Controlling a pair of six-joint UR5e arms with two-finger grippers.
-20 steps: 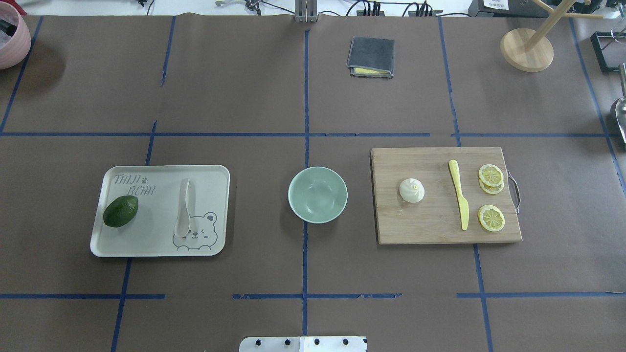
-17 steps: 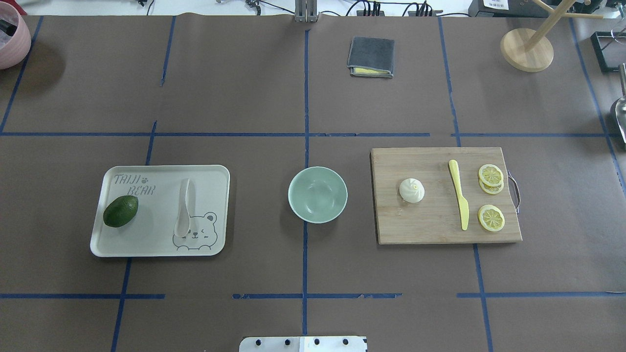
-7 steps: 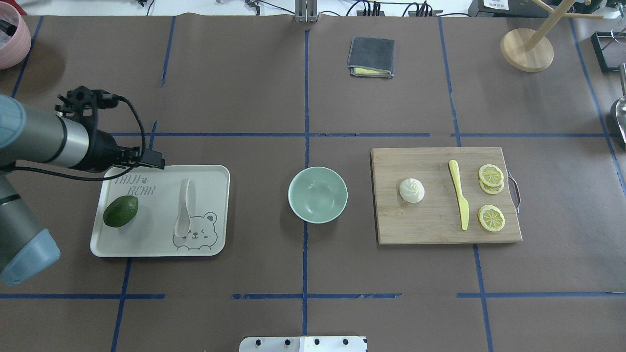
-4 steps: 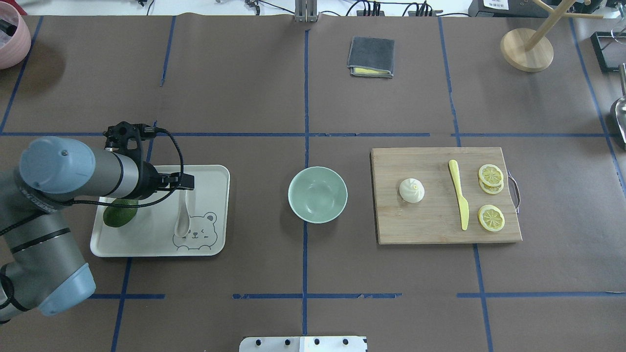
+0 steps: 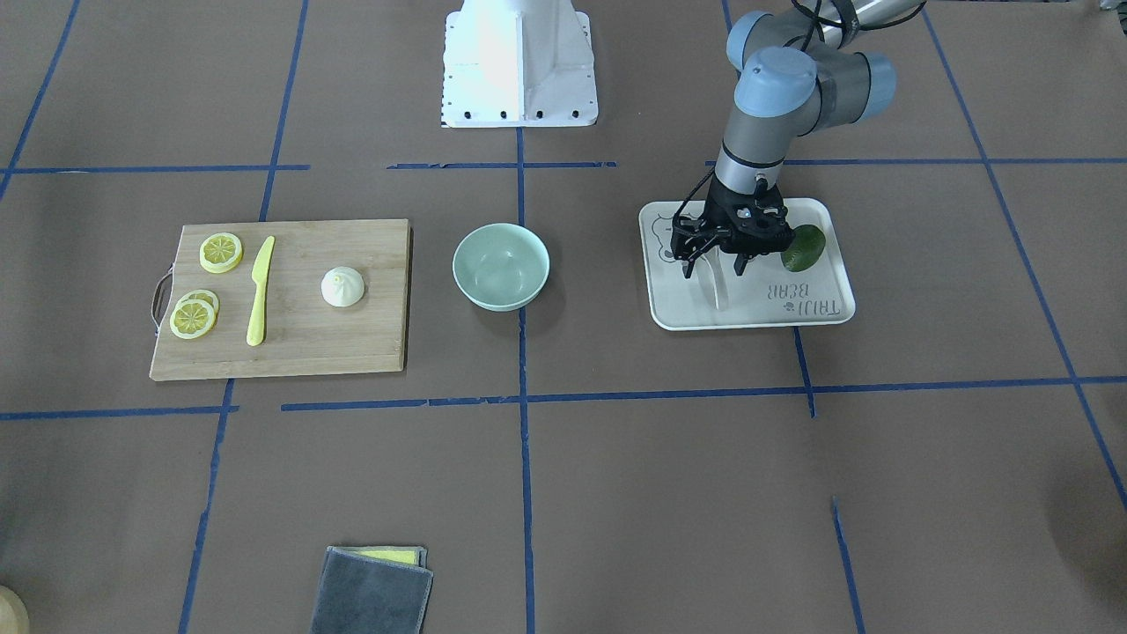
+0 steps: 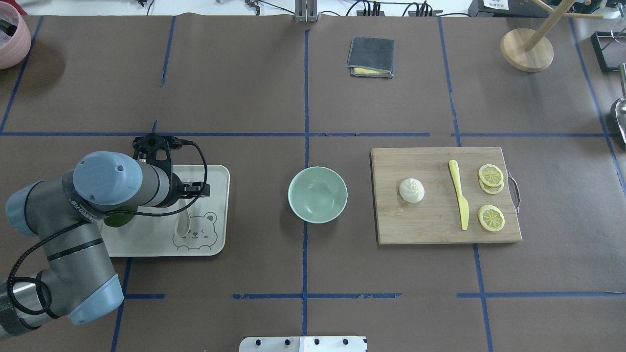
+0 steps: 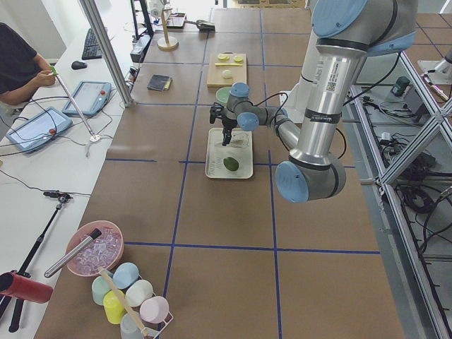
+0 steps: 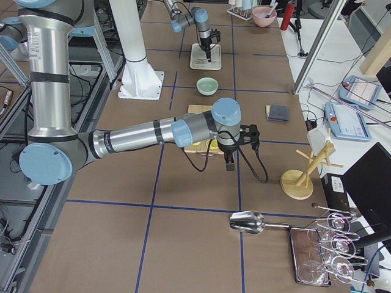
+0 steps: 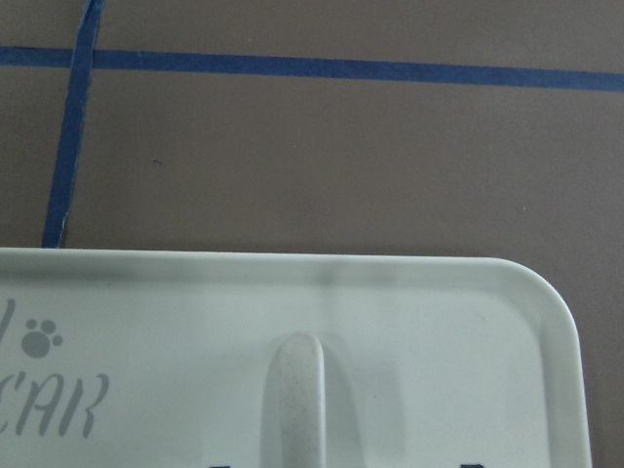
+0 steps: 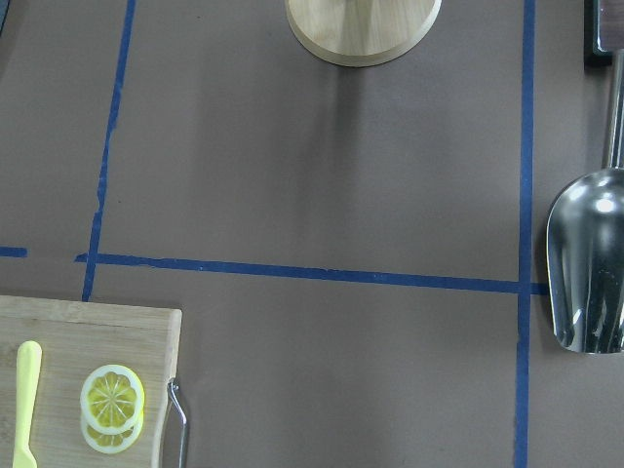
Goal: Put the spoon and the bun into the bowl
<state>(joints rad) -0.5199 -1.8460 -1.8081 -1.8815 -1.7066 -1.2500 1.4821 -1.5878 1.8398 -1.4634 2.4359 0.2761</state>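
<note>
The pale spoon [image 5: 711, 289] lies on the white bear-print tray [image 5: 792, 310], handle pointing away from the robot. Its scoop shows in the overhead view [image 6: 183, 224] and its handle in the left wrist view [image 9: 295, 400]. My left gripper [image 5: 717, 264] hangs open just above the spoon's handle, a finger on each side. The mint-green bowl [image 6: 318, 194] stands empty at mid-table. The white bun [image 6: 412, 190] sits on the cutting board [image 6: 430, 230]. My right gripper [image 8: 228, 161] shows only in the exterior right view, above the table beyond the board; I cannot tell its state.
An avocado [image 5: 803, 247] lies on the tray beside the left gripper. A yellow knife [image 6: 458, 193] and lemon slices [image 6: 490, 174] lie on the board. A folded grey cloth [image 6: 370, 56], a wooden stand [image 6: 526, 49] and a metal scoop [image 10: 588, 263] are farther off.
My left arm has come in from the left and moved right and slightly back over the tray, ending above the spoon's handle. Spoon, bun and bowl have not moved.
</note>
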